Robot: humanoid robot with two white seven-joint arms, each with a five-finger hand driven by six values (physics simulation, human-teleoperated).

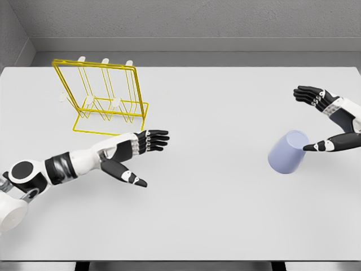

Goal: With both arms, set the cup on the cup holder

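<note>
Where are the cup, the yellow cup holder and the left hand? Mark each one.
cup (288, 152): head view, on its lavender side wall.
yellow cup holder (135, 90): head view, on the right upright of its wire frame.
left hand (131, 152): head view, on the middle of the hand.

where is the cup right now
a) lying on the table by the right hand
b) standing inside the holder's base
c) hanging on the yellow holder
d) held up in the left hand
a: the cup lies tipped on the table at the open right hand, far from the yellow holder.
</note>
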